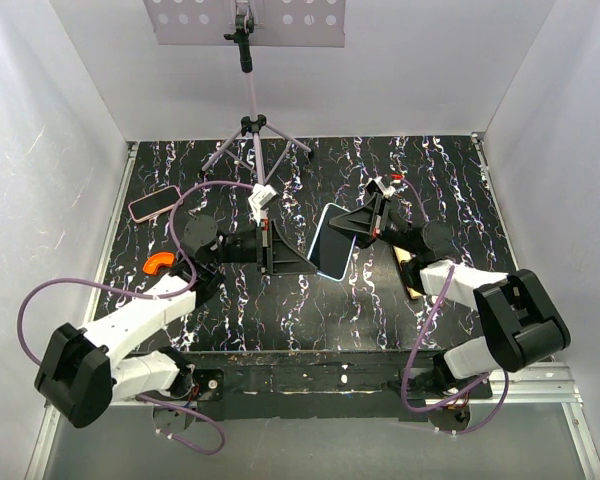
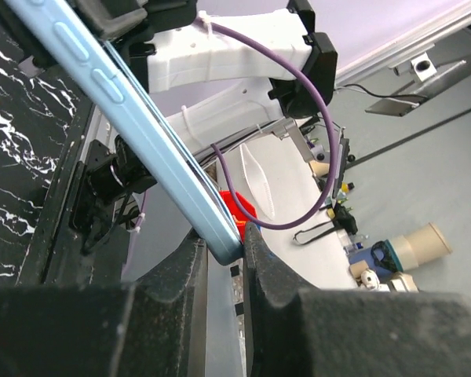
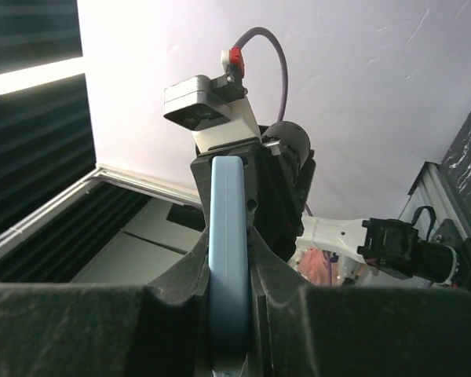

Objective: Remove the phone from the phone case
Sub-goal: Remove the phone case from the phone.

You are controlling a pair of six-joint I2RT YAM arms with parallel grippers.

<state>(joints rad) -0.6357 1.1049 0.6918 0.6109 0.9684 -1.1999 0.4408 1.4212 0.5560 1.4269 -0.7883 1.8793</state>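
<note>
A light-blue phone case (image 1: 332, 242) is held up flat over the middle of the table, between both grippers. My left gripper (image 1: 283, 252) is shut on one corner of the phone case (image 2: 141, 133). The corner sits pinched between the black fingertips (image 2: 263, 259) of the left gripper (image 2: 226, 250). My right gripper (image 1: 365, 226) is shut on the opposite side. There the rounded edge of the phone case (image 3: 229, 236) lies level in the right gripper (image 3: 229, 314), pressed by both pads. I cannot tell the phone apart from the case.
A second phone in a pink case (image 1: 153, 203) lies flat at the table's left. An orange curved piece (image 1: 160, 262) sits near the left arm. A tripod (image 1: 252, 130) stands at the back centre. White walls enclose the black marbled table (image 1: 280, 310).
</note>
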